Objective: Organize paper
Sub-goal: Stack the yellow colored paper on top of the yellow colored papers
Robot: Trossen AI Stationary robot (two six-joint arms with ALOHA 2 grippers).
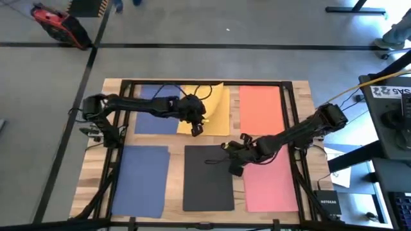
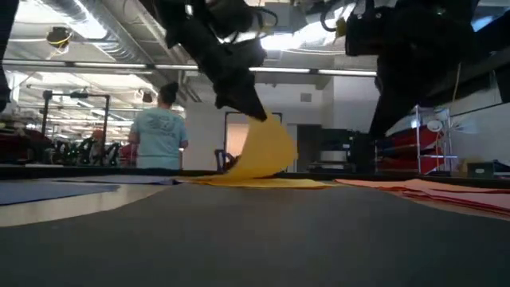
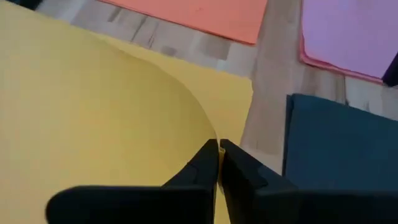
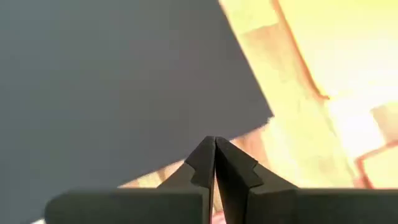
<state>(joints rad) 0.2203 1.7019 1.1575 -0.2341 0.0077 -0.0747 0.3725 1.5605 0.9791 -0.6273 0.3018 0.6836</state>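
Nearest the front edge of the tabletop (image 1: 174, 146) lie three flat sheets: a blue sheet (image 1: 140, 179) toward the front left corner, a dark grey sheet (image 1: 207, 179) at the middle, and a pink sheet (image 1: 270, 183) toward the front right corner. All are matte and lie flat, roughly parallel to the edges.

The right gripper (image 1: 235, 168) sits low at the dark sheet's right edge, between it and the pink one. In the right wrist view its fingers are pressed together over that sheet's corner with no paper visibly between them, so it looks clenched on nothing.

Farther back, the left gripper (image 1: 196, 128) is clamped on the near corner of the yellow sheet (image 1: 215, 106), which lies at the middle of the back edge. The left wrist view shows the fingers pinching its edge. The sheet is lifted and curls in a smooth bow, its far part resting on another yellow sheet.

To do this step well, I judge the pinched corner should travel slowly and low, so the thin sheet slides rather than folds or creases, and its edges should end up square to its neighbours.

Beside it at the back are another blue sheet (image 1: 151, 109) toward the left corner and an orange sheet (image 1: 260, 108) toward the right.
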